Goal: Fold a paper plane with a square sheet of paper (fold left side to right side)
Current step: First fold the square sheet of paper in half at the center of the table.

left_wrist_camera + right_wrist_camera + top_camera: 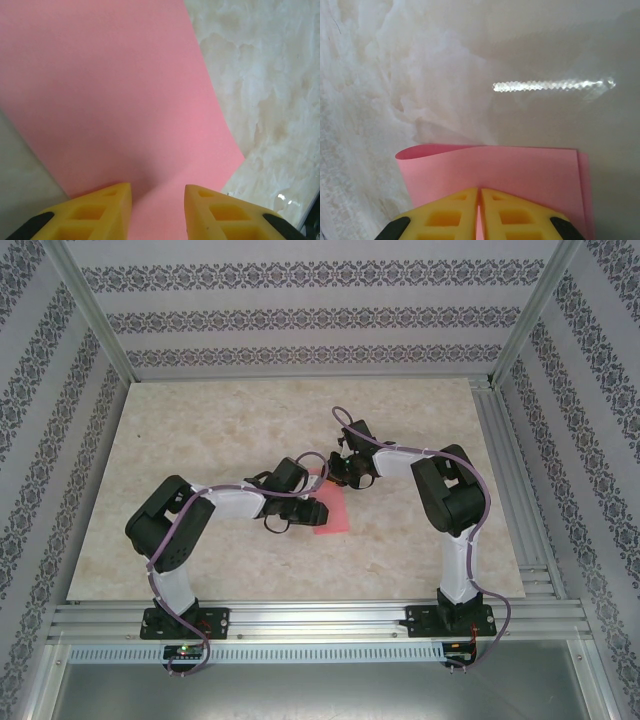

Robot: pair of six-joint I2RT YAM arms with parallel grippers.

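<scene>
R fingers (447, 215) nipped shut on the pink sheet (520, 172), its edge raised & curling over, prob. to hold the fold down. L fingers (95, 212) part open, gripping nothing, low over the sheet's flat half mid-worktop (420, 75), likely to steady it.

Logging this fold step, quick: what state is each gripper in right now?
Left gripper: open, jaws apart over the paper.
Right gripper: closed, tips on top of the folded paper.
</scene>
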